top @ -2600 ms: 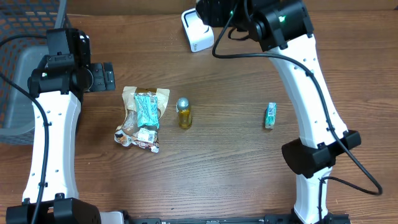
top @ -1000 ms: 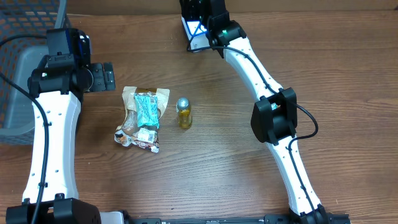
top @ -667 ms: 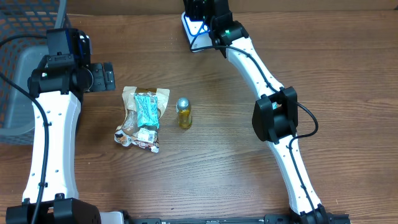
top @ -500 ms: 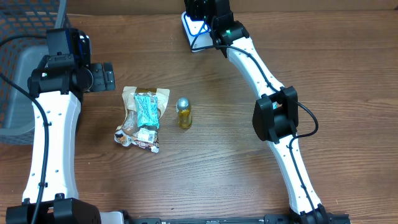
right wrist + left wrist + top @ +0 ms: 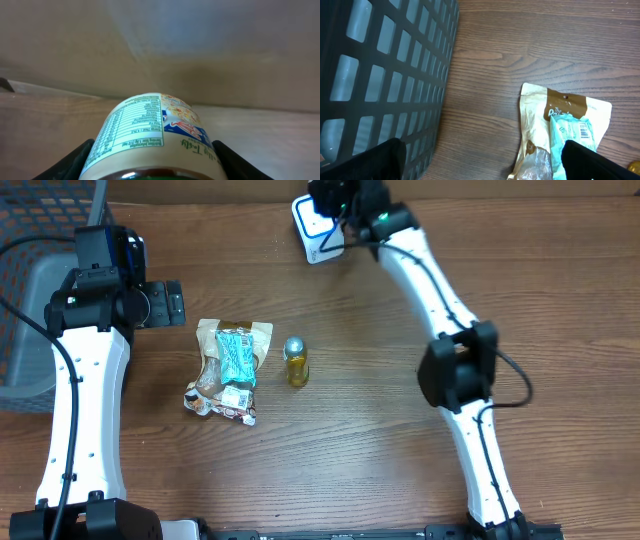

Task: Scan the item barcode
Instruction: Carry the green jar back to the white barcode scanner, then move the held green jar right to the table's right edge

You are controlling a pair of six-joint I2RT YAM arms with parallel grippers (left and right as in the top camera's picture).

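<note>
Labelled bottle (image 5: 150,130): held in the right gripper (image 5: 155,162), its fingers (image 5: 82,159) clamped one on each side. The label shows a printed nutrition table on the left and a blue-and-red picture on the right. In the wrist view it lies on its side with the far end pointing away from the camera, a plain pale surface behind it. I cannot make the bottle out in the overhead view, as the gripper covers it.

Right arm: stretched out to the far edge of the table (image 5: 560,300), gripper just beside the white scanner (image 5: 310,242) and partly over it. Whether the two touch cannot be told.

Mid-table, well apart from the scanner:
- gold bottle (image 5: 297,362) with a silver cap
- brown pouch (image 5: 258,333) to its left
- teal packet (image 5: 237,357) lying on the pouch, barcode facing up
- crumpled wrapper (image 5: 222,400) touching the pouch's near end

Left gripper (image 5: 168,304): jaws spread wide, nothing between them, hovering between the pouch and the dark mesh basket (image 5: 380,75) at the table's left side.
</note>
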